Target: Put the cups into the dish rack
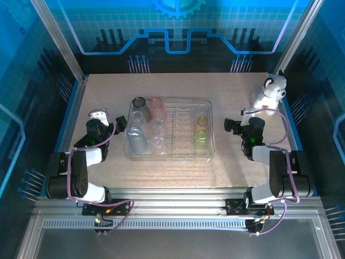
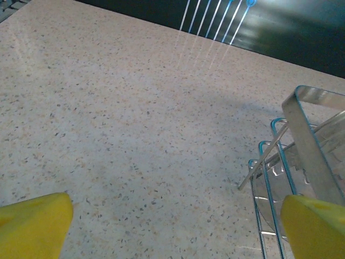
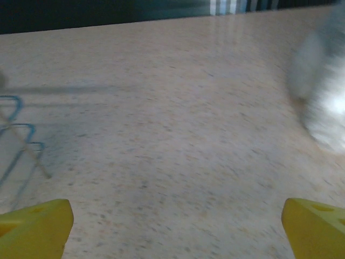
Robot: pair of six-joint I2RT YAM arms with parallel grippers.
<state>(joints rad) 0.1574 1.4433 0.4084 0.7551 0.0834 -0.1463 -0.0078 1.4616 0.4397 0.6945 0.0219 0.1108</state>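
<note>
- Left gripper (image 1: 118, 125) and right gripper (image 1: 230, 127): jaws spread, holding nothing
- the cups (image 1: 136, 139) sit inside the dish rack (image 1: 180, 121) mid-table, mostly at its left end
- risk, I judge: the left gripper, just beside the rack's left wall, could snag wire and topple cups

- The table (image 1: 242, 162) is showing beige with fine dark speckles.
- The dish rack (image 1: 211, 141) is gleaming silver, and its wires are catching blue glints.
- The smoky grey cup (image 1: 139, 102), pink-red cup (image 1: 157, 109), pale blue cup (image 1: 137, 140), yellow-green cup (image 1: 201, 140) and clear cup (image 1: 158, 143) are looking translucent.
- The plush animal (image 1: 269, 91) is showing grey and white.
- The left gripper (image 2: 172, 232) and right gripper (image 3: 172, 229) are showing yellow fingers (image 2: 32, 224).
- The back wall (image 1: 178, 24) is glowing blue with a grid pattern.
</note>
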